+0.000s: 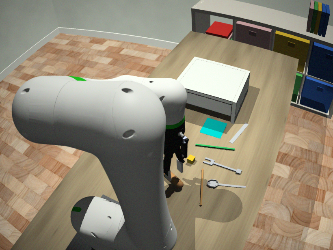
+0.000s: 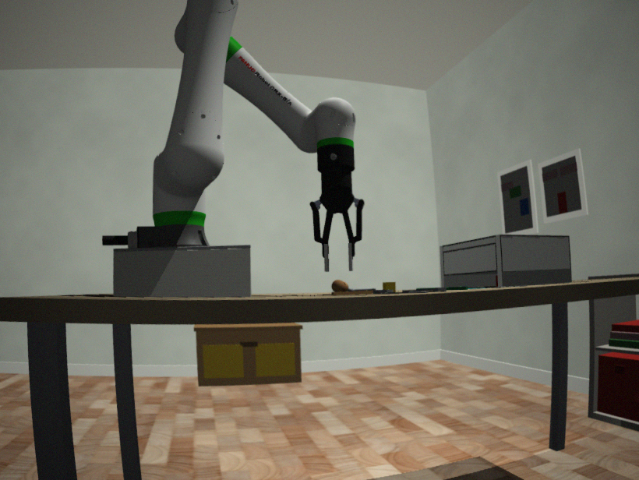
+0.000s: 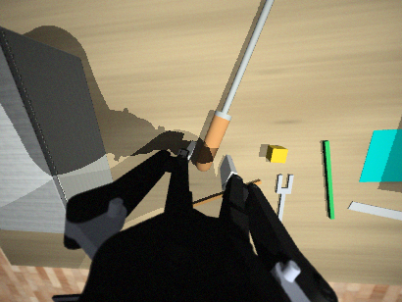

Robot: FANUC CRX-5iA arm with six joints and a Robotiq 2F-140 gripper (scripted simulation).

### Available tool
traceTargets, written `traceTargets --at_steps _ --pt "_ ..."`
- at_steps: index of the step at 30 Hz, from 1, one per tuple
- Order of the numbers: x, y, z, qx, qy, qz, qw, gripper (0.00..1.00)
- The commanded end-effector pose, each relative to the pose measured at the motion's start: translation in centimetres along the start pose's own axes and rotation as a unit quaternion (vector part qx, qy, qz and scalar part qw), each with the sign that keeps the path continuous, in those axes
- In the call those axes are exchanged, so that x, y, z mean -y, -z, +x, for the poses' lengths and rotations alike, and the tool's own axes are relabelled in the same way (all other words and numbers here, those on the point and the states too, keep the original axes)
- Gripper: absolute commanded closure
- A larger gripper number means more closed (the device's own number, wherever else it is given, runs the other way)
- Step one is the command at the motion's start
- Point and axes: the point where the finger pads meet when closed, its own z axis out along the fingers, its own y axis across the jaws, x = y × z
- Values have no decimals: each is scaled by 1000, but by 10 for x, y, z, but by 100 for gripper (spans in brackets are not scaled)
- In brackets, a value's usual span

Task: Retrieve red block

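The black two-finger gripper (image 2: 337, 263), fingers partly released and grasping nothing, is seen hovering above the orange handle of a long grey-shafted hook tool (image 3: 214, 139) on the wooden bench (image 1: 271, 88). A straight descent centred across the handle is judged best. The red block is hidden, presumably under the white cabinet (image 1: 215, 78). Near the teal square (image 1: 213, 127) lie a small yellow cube (image 1: 191, 158), a thin green stick (image 1: 214, 147) and a grey fork (image 1: 221, 165), which may obstruct dragging.

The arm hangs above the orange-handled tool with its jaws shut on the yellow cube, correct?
Not quite. The gripper holds nothing: the exterior view shows its jaws partly open and bare, well above the table. The yellow cube still sits on the table beside the tool's orange handle. The hovering part is right.
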Motion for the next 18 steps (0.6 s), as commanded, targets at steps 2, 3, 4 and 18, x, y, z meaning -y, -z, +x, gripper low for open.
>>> traceTargets --at_steps 2,3,4,18 --pt "0 -1 0 0 0 0 1000 66" --pt "0 -1 0 0 0 0 1000 66" --pt "0 -1 0 0 0 0 1000 66" --pt "0 -1 0 0 0 0 1000 66"
